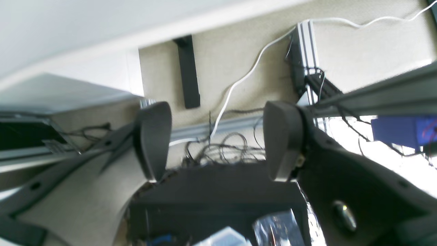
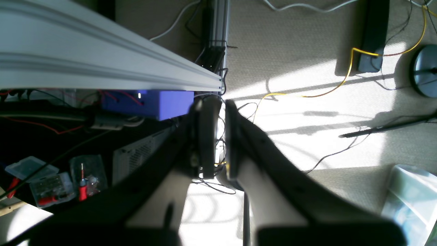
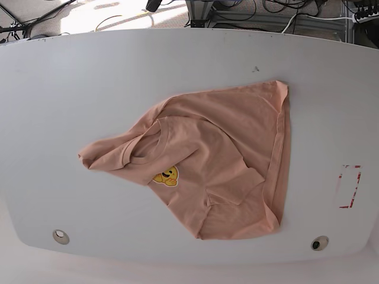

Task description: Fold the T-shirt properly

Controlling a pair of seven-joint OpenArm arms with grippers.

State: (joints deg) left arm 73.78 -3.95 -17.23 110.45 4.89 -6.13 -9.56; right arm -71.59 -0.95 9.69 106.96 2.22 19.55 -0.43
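Left pincer point(image 1: 218, 140): jaws partly open, empty, aimed at carpeted floor, with a white cable point(image 1: 239, 83) and aluminium rail point(image 1: 309, 54) beyond its tips. Right pincer point(image 2: 218, 136): jaws nearly together, holding nothing, a blue box point(image 2: 153, 102) beside it. Neither pincer appears in the base view. T-shirt point(image 3: 219, 160): crumpled on the white desk point(image 3: 89, 77), collar toward the right-pincer side, long axis diagonal.

Crumpled salmon-peach T-shirt point(image 3: 219, 160), yellow emblem up, mid-table point(image 3: 89, 77)
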